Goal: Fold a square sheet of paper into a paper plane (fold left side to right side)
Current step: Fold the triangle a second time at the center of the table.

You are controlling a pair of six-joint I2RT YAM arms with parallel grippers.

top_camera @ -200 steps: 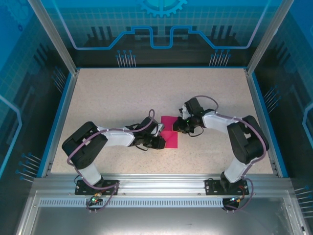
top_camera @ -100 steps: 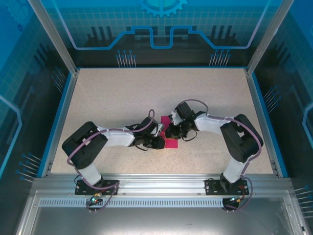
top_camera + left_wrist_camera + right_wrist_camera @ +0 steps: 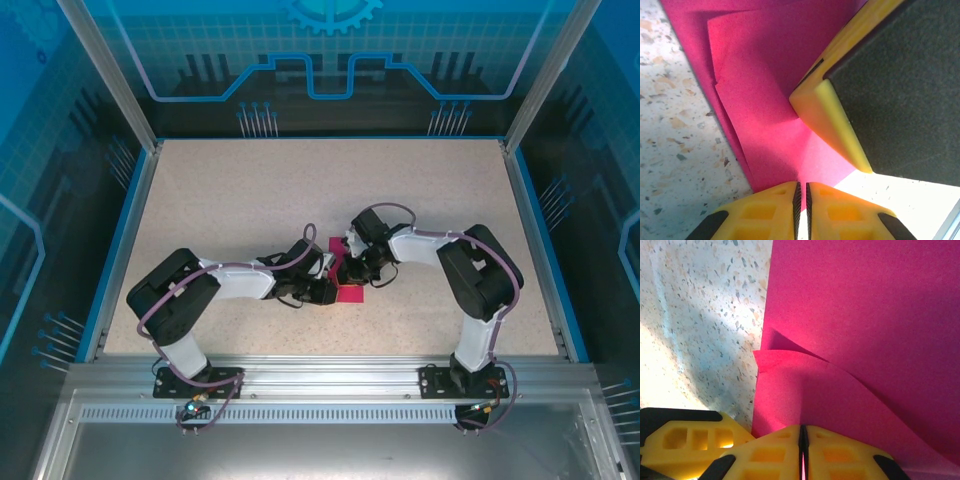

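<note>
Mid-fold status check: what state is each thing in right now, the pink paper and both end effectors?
pink paper: partly folded, layers overlapping, one flap curling up off the table.
left end effector: shut, pinching the paper's edge.
right end effector: shut on the raised flap.

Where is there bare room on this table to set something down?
Crowded: the centre, where the left gripper and right gripper both pinch the sheet of paper. Bare: the far half of the table, from there to its blue back edge, and the near strip before the metal rail.
</note>
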